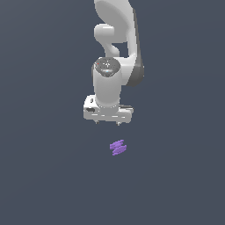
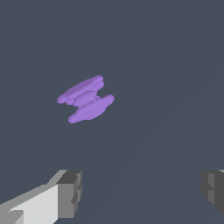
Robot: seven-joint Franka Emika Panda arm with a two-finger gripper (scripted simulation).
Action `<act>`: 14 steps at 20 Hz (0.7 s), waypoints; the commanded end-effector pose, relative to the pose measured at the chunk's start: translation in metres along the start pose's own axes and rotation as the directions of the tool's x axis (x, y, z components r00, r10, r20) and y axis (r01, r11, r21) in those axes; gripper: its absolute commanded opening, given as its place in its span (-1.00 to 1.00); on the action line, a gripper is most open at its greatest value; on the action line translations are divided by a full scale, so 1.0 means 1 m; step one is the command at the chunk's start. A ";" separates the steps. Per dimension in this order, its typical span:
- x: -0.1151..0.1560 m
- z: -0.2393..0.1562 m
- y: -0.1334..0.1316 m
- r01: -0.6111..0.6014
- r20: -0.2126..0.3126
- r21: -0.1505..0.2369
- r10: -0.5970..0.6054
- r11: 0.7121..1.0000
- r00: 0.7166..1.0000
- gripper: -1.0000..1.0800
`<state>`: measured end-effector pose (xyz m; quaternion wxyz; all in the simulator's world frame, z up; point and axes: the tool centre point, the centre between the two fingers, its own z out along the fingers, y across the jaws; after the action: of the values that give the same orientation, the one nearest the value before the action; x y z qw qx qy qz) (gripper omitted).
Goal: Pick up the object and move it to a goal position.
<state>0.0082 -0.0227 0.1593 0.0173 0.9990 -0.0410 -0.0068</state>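
1. Purple object lies flat on the dark grey surface, roughly mid-surface, nothing else on it that I can see.
2. Object reads as a few short parallel ridged bars joined in the middle; in the wrist view it lies at a slant to the line between the fingers.
3. Gripper hangs above the surface, clear of the object and touching nothing. In the exterior view the object sits lower in frame and a bit toward that view's right.
4. Fingers are wide apart, nothing between them; wrist view shows one at each side with bare surface in the gap.
5. Step, as I judge it: the approach, grasp not yet made. No goal marker visible.
6. Next move I'd call for: shift until the object is centred between the fingers, turn the wrist so they close across the bars, descend, close.
7. Risk: object is tiny against the gripper, so a small offset could miss or nudge it.
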 end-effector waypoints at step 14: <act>0.026 0.023 -0.019 -0.370 0.005 0.018 0.370 0.929 0.929 0.92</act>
<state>0.0323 -0.0084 0.1384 0.0097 0.9780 -0.2084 -0.0043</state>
